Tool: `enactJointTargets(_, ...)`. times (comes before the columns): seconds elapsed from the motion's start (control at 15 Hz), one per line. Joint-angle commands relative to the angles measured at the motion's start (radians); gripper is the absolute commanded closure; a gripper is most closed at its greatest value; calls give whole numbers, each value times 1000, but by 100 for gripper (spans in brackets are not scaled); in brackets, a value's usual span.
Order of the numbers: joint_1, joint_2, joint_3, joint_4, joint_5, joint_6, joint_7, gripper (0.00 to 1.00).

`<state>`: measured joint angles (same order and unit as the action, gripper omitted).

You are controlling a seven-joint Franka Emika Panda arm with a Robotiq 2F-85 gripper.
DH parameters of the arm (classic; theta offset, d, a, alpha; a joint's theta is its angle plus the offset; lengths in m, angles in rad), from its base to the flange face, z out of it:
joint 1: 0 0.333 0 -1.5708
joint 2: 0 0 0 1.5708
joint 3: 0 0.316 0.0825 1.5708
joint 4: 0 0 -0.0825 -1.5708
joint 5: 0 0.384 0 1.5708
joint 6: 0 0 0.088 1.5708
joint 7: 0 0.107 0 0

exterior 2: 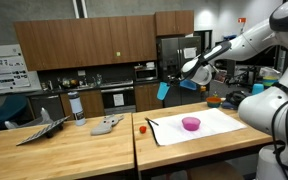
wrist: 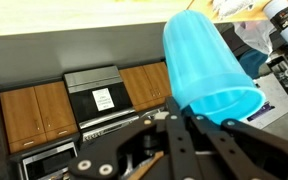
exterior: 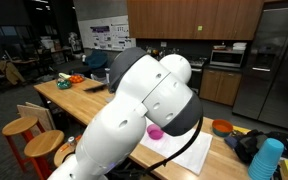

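In the wrist view my gripper is shut on the rim of a light blue plastic cup. The cup points away from the camera with its open mouth toward the fingers. In an exterior view the arm reaches out high above the counter, and the gripper holds the blue cup in the air, well above and behind a pink bowl on a white mat. In the exterior view filled by the white arm, the pink bowl shows; the gripper is hidden.
A small red object, a grey item, a dark tray and a grey cylinder lie on the wooden counter. A stack of blue cups and an orange bowl sit near the counter's end. Kitchen cabinets stand behind.
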<state>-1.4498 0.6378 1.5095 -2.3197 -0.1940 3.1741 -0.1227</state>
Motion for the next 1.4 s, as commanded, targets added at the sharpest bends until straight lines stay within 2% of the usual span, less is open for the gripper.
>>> enactJointTargets(0.0, 57, 10, -26, -39, 17, 5, -1, 99)
enactJointTargets(0.47, 144, -24, -70, -67, 15, -39, -3, 99)
enactJointTargets(0.8, 127, -33, -62, -66, 10, -87, -34, 99)
enactJointTargets(1.33, 85, -34, -72, -89, -5, -73, -85, 99)
